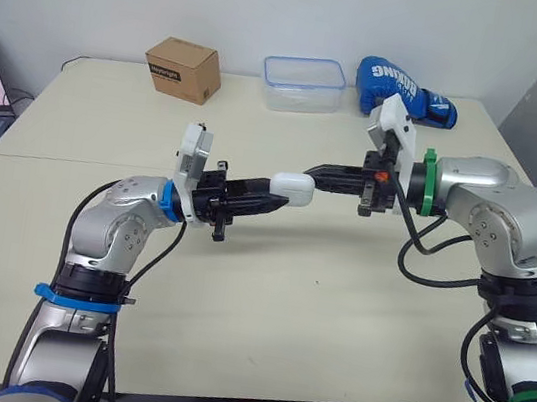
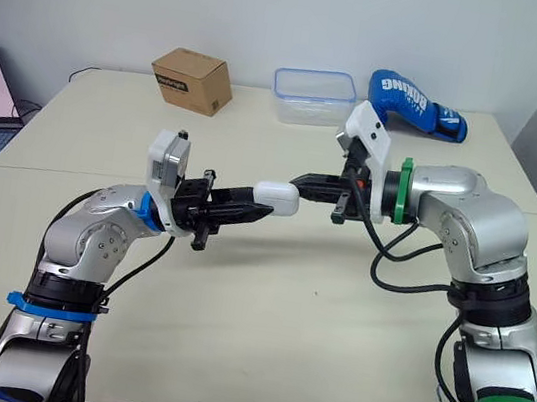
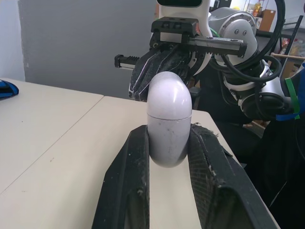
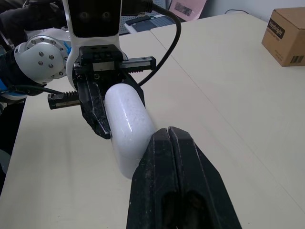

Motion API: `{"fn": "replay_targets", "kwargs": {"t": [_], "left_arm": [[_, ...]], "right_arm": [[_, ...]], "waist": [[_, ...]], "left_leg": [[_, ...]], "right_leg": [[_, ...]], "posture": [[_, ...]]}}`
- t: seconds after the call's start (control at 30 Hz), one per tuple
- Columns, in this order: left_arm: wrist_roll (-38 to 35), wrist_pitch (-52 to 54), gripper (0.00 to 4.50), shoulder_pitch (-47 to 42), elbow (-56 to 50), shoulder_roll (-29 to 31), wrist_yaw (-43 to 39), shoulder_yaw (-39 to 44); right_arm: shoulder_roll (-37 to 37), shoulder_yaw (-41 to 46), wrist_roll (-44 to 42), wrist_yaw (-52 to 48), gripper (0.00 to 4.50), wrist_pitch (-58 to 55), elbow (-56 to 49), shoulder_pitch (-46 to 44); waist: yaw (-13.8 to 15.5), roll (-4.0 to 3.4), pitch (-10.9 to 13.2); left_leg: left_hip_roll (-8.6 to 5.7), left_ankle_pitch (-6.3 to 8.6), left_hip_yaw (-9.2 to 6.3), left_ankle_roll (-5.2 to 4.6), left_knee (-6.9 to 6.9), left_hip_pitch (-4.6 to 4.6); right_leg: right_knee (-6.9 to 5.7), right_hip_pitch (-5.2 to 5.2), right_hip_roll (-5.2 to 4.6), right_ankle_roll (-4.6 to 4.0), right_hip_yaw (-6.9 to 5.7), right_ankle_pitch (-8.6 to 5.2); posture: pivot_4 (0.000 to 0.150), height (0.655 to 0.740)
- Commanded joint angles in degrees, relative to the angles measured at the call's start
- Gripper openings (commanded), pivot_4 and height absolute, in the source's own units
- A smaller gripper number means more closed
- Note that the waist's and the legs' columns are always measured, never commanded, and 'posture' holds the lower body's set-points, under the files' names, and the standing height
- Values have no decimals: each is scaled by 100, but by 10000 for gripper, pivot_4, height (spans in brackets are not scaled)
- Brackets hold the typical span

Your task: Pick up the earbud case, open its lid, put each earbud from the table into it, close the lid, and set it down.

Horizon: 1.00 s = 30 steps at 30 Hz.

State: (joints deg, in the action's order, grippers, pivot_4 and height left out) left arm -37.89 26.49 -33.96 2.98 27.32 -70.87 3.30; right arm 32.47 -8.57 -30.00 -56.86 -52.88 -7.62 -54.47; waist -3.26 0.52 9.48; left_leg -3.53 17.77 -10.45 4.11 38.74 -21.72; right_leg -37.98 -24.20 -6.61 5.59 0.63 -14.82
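left claw (image 1: 276,203) grips earbud case (image 1: 294,189), right claw (image 1: 316,176) touches it; box (image 1: 182,69) label illegible

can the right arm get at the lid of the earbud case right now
Probably yes. The left gripper clamps the earbud case below its seam, so the lid sticks out free toward the right gripper, whose shut fingers are right at it, nothing between.
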Motion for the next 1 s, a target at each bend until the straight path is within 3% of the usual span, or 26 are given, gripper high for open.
{"fn": "replay_targets", "kwargs": {"t": [0.03, 0.27, 0.6, 1.0], "left_arm": [[-41, 112, 7562, -28, -43, 114, 194, 173], [-111, 1185, 7562, -127, 182, 291, 862, 161], [-280, 3484, 7562, -311, 277, 119, 2079, -88], [366, 3538, 7562, -515, 1132, -336, 2645, -402]], "right_arm": [[-45, 28, 111, -44, 178, 419, 78, -134], [776, -189, 808, -1127, 178, 2282, 175, 171], [1080, -204, 1197, -1452, 178, 2962, 15, 718], [1325, -349, 1505, -1508, 178, 3040, -260, 1412]], "waist": [[-1, 0, 0], [25, 1, 0], [13, 2, 1], [39, 2, 1]], "left_leg": [[0, 0, 0, 0, 0, 0], [-3, 0, 0, 0, 2, -3], [-3, 0, -3, 0, 6, -2], [-3, 0, -2, 1, 5, -3]], "right_leg": [[0, 0, 0, 0, 0, 0], [4, 1, -1, 1, -3, 0], [0, 3, -1, 1, -4, 0], [1, 2, -1, 1, -3, 0]], "posture": [[1500, 7307], [1500, 7307], [1500, 7307], [1500, 7307]]}}
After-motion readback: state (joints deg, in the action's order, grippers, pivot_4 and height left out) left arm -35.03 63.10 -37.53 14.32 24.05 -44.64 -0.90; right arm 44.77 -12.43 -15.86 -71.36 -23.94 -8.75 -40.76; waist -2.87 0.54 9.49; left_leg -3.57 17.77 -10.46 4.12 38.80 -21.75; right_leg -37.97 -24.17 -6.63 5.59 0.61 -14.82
